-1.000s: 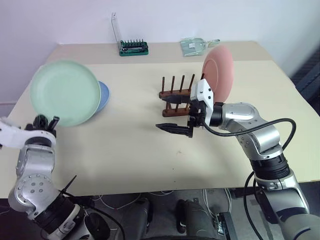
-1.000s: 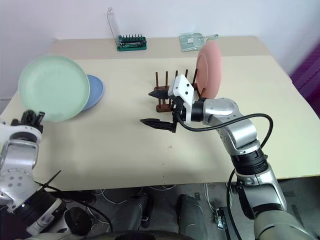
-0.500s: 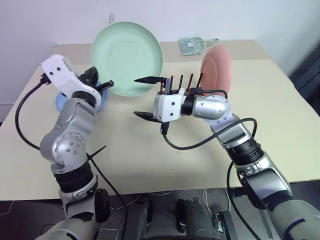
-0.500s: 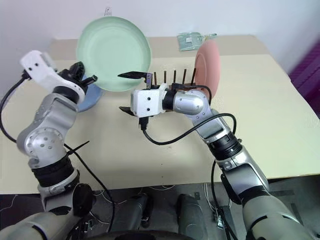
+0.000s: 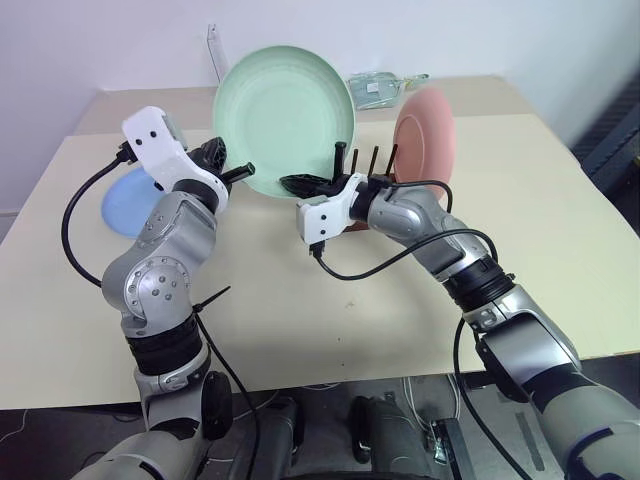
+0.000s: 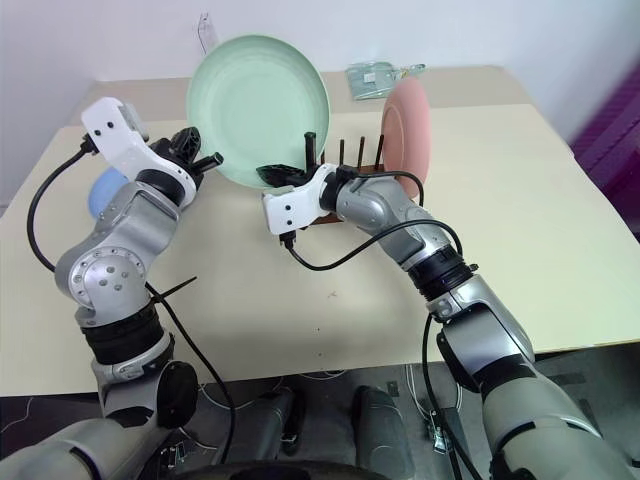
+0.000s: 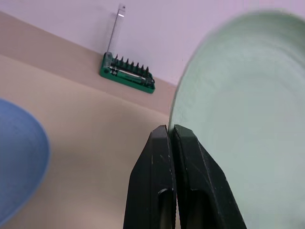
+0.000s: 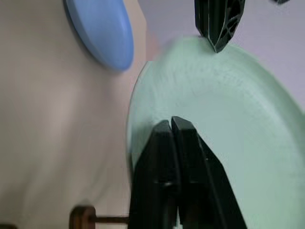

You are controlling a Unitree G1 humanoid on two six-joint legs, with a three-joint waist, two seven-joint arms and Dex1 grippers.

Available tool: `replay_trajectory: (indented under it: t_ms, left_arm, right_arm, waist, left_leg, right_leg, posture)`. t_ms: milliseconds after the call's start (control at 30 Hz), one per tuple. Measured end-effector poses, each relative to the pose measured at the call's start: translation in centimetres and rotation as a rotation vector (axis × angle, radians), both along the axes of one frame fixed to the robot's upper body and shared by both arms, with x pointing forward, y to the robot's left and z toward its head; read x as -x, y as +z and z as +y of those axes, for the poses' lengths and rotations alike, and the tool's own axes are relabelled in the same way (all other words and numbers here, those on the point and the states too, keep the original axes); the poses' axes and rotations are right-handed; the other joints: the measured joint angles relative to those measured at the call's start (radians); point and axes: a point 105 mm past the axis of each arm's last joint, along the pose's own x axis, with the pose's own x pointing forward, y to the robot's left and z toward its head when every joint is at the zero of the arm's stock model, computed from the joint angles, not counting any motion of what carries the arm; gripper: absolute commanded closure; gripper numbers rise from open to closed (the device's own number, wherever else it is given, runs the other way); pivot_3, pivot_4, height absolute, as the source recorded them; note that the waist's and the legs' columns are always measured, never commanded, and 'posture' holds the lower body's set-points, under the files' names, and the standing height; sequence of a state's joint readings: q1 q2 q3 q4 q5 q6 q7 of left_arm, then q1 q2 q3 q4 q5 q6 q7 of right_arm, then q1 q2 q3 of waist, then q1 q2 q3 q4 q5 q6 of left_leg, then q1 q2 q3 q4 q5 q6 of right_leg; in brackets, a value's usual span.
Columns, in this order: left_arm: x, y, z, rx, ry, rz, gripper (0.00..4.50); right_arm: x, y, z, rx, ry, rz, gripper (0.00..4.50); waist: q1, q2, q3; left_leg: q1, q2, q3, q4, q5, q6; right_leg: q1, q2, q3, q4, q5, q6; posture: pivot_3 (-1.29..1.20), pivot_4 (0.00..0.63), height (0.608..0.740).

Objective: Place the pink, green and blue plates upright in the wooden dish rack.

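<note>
From the left eye view I am looking down on a beige counter standing against a pale wall. The rack is sitting near the counter's middle, and the pink plate is standing upright in it at its right end. The blue plate is lying flat on the counter at the left. At the far edge a clear bag is lying. My left hand is pinching the lower left rim of the green plate, holding it upright in the air above the counter, left of the rack. My right hand is closed in front of the plate's lower part, just left of the rack's pegs.

The right eye view is showing the same layout.

In the left wrist view, my left hand's fingers are pressing together on the green plate's edge; the blue plate is lying off to one side and a green bit holder is sitting by the wall.

In the right wrist view, my right hand's fingers are shut together in front of the green plate's face, with the left hand gripping its rim, the blue plate beyond, and a rack peg showing at the edge.
</note>
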State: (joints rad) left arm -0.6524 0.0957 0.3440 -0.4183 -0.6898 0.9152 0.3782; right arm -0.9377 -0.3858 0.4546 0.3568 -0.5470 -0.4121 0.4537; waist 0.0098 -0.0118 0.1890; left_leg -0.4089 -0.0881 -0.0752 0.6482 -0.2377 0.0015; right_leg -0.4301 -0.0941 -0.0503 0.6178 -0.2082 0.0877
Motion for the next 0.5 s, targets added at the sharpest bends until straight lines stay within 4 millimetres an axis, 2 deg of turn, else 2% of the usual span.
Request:
replay_trajectory:
  t_ms: [200, 300, 467, 500]
  left_arm:
    - [0.3, 0.2, 0.0, 0.025, -0.001, -0.013, 4.50]
    - [0.3, 0.2, 0.0, 0.027, -0.001, -0.013, 4.50]
    - [0.3, 0.2, 0.2, 0.030, 0.005, -0.012, 4.50]
    - [0.3, 0.2, 0.2, 0.031, 0.006, -0.012, 4.50]
  right_arm:
    - [0.0, 0.0, -0.1, 0.006, -0.001, -0.024, 4.45]
    - [0.0, 0.5, -0.3, -0.020, 0.000, -0.023, 3.62]
    - [0.4, 2.7, -1.2, -0.107, 0.015, -0.043, 1.24]
    - [0.7, 3.1, -1.6, -0.109, 0.029, -0.039, 1.24]
  waist:
    - [0.001, 0.000, 0.000]
    - [0.001, 0.000, 0.000]
    - [0.002, 0.000, 0.000]
    - [0.003, 0.000, 0.000]
  left_leg:
    - [0.000, 0.000, 0.000, 0.000, 0.000, 0.000]
    - [0.000, 0.000, 0.000, 0.000, 0.000, 0.000]
    - [0.000, 0.000, 0.000, 0.000, 0.000, 0.000]
    - [0.000, 0.000, 0.000, 0.000, 0.000, 0.000]
  right_leg:
    - [0.000, 0.000, 0.000, 0.000, 0.000, 0.000]
    - [0.000, 0.000, 0.000, 0.000, 0.000, 0.000]
    - [0.000, 0.000, 0.000, 0.000, 0.000, 0.000]
    - [0.000, 0.000, 0.000, 0.000, 0.000, 0.000]
  posture:
    - [0.00, 0.150, 0.740]
    - [0.00, 0.150, 0.740]
    - [0.00, 0.150, 0.740]
    - [0.00, 0.150, 0.740]
